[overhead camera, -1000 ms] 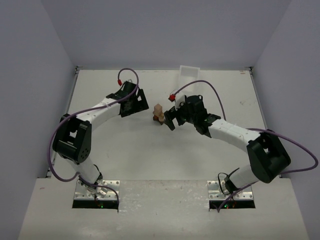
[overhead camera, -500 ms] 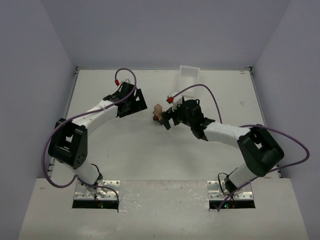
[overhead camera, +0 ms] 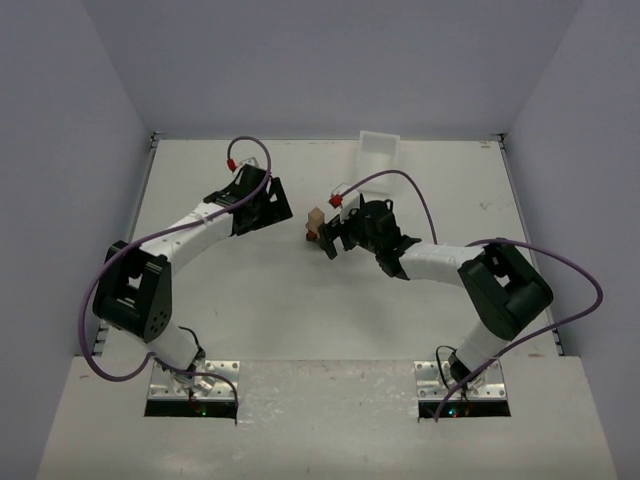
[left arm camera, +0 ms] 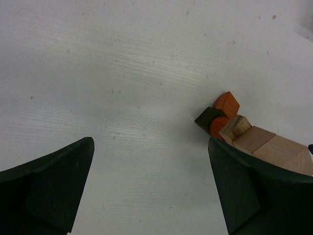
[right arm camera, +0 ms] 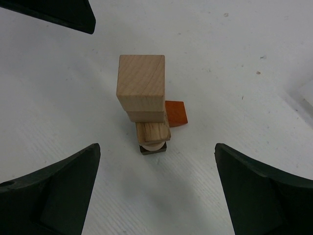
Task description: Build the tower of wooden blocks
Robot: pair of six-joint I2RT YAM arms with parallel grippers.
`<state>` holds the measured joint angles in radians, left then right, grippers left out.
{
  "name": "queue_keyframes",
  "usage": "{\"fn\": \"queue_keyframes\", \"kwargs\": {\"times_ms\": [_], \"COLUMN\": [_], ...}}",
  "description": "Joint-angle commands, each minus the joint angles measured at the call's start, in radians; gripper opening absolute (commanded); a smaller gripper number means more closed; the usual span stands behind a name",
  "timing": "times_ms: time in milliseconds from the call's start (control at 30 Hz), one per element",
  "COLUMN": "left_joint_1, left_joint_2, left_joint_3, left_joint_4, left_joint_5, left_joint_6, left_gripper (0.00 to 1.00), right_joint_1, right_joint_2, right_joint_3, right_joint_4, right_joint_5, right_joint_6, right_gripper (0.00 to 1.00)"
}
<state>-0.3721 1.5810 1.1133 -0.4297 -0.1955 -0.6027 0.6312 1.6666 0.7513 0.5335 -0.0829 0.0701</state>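
Note:
The wood block tower (right arm camera: 142, 88) stands mid-table: a dark base block (right arm camera: 152, 148), a round pale piece and light tan blocks stacked above, and an orange-brown block (right arm camera: 176, 113) lying beside the base. From above the tower (overhead camera: 316, 224) sits between both arms. My right gripper (right arm camera: 156, 188) is open, just short of the tower and touching nothing; from above it (overhead camera: 333, 237) is right of the stack. My left gripper (left arm camera: 151, 188) is open over bare table, with the tower (left arm camera: 249, 139) beyond its right finger (left arm camera: 244, 191). From above, that gripper (overhead camera: 264, 207) is left of the stack.
A white plastic tray (overhead camera: 378, 152) stands at the far edge, behind the right gripper; its corner (right arm camera: 308, 98) shows in the right wrist view. A left finger (right arm camera: 54, 12) shows at that view's top left. Grey walls enclose the table (overhead camera: 300, 300).
The right arm has swung its elbow inward and carried its gripper slightly left toward the tower. The left arm has shifted a little. The tower has not moved; both grippers stay open.

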Motion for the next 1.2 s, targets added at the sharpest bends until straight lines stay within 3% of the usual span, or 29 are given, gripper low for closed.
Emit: {"fn": "queue_keyframes", "kwargs": {"times_ms": [0, 1167], "left_joint_1": [0.006, 0.029], "left_joint_2": [-0.053, -0.091], "left_joint_3": [-0.002, -0.007], "left_joint_4": [0.037, -0.001], "left_joint_5": [-0.015, -0.058], "left_joint_6": [0.022, 0.053], "left_gripper": [1.0, 1.0], "right_joint_1": [0.006, 0.016], "right_joint_2": [0.018, 0.084], "right_joint_3": [0.056, 0.095], "right_joint_4": [0.087, 0.139], "right_joint_5": [0.013, 0.136], "right_joint_6": [0.006, -0.021], "right_gripper": [0.99, 0.99]}}
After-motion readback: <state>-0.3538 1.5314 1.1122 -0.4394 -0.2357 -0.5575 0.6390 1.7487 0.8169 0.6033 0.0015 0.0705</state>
